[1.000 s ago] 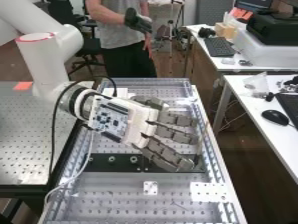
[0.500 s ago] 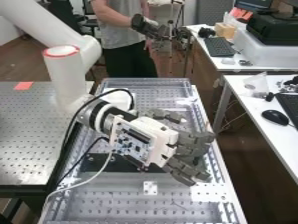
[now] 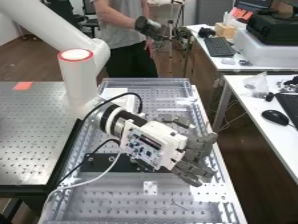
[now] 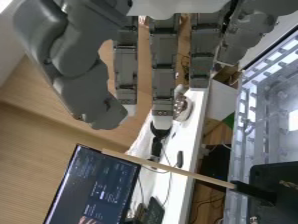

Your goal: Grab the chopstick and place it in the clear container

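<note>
Over the right part of the bench, the hand (image 3: 161,141) is turned toward the bench's right edge in the high view. In the wrist view the hand (image 4: 164,65) has its fingers nearly straight and side by side, the thumb apart from them, with nothing held. A thin light wooden chopstick (image 4: 169,169) lies beyond the fingertips, not touching them, its one end in a black holder (image 4: 255,192). Clear plastic walls (image 3: 148,80) edge the bench's far end; I cannot tell if they belong to the clear container.
A black bar (image 3: 98,162) lies across the perforated bench (image 3: 120,200), partly under the hand. Cables hang from the arm over the left side. To the right stands a white table (image 3: 256,107) with a mouse (image 3: 275,117) and a clear plastic item (image 3: 256,86).
In the high view the arm and hand have shifted right and slightly toward the near end. The hand has turned, and its spread fingers now look closer together.
</note>
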